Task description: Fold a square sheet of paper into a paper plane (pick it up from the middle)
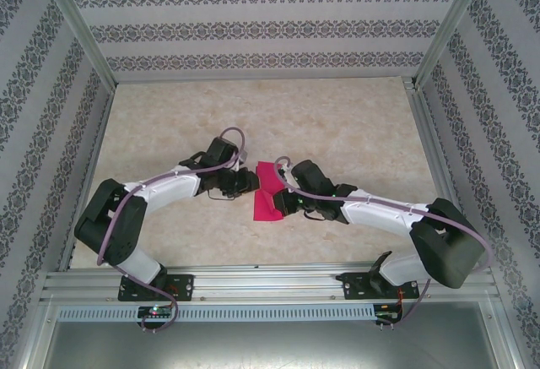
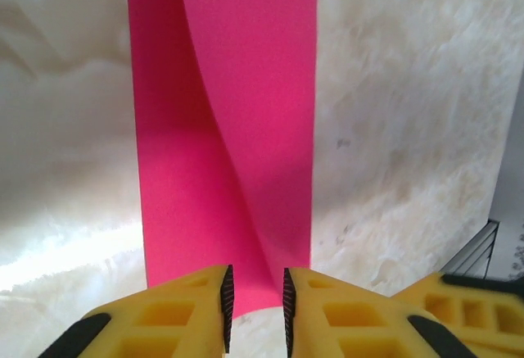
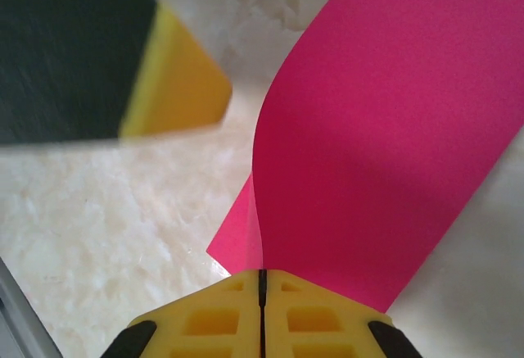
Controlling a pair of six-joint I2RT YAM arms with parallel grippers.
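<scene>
The square sheet of paper (image 1: pixel 267 204) is magenta-pink and lies curled and partly lifted on the table between both arms. In the right wrist view the sheet (image 3: pixel 385 145) bends up in a loose fold, and my right gripper (image 3: pixel 263 274) is shut on its near edge. In the left wrist view the sheet (image 2: pixel 221 129) shows a soft diagonal bend. My left gripper (image 2: pixel 255 280) stands over its near edge, jaws slightly apart, with the paper's edge in the gap. From above, the left gripper (image 1: pixel 249 181) and right gripper (image 1: pixel 283 202) face each other across the sheet. The paper plane is not folded yet.
The beige marbled tabletop (image 1: pixel 253 116) stretches behind the arms. Patterned walls (image 1: pixel 253 27) enclose it on three sides. An aluminium rail (image 1: pixel 270 280) runs along the near edge, carrying both arm bases. One yellow finger of the left gripper (image 3: pixel 176 79) hangs close in the right wrist view.
</scene>
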